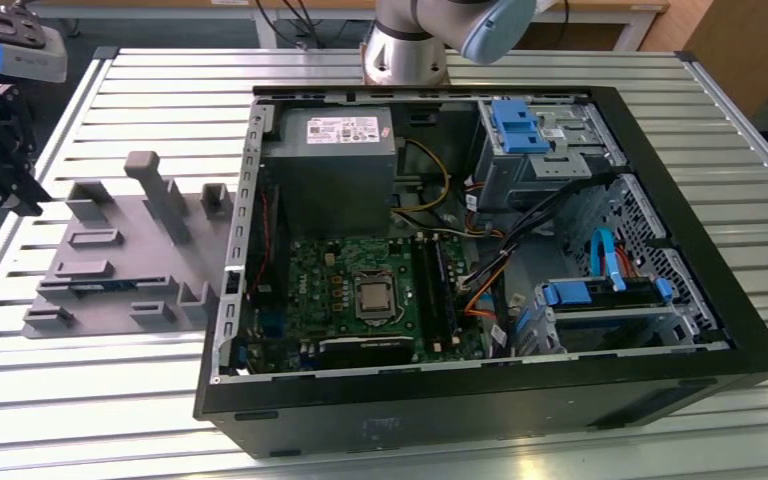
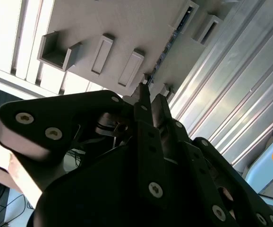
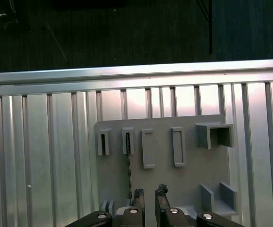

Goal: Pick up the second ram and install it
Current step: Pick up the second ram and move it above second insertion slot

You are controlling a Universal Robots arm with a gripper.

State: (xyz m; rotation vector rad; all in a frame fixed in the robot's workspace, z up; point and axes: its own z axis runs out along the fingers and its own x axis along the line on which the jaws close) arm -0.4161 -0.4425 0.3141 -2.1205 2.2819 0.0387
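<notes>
I see the gripper (image 3: 149, 193) over the gray holder (image 3: 188, 175), fingers slightly parted, gripping nothing. The second ram (image 3: 129, 161) stands slotted there. In the exterior view the holder sits at 9 o'clock of the case (image 1: 491, 400).

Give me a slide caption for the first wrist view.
Open claw poised over the grey holder, close beside the second ram standing on edge in its slot.

Open black metal computer case (image 1: 491, 405), with silver ribbed aluminium table (image 1: 77, 410) under it; inside the case a green rectangular motherboard (image 1: 344, 290), grey metal power-supply box (image 1: 331, 170), bright light-blue plastic drive brackets (image 1: 518, 125) and yellow wires (image 1: 427, 170); beside the case a matt grey plastic holder tray (image 1: 117, 300) with the thin dark-blue second ram (image 3: 128, 165); black jointed gripper (image 3: 147, 196)
</notes>
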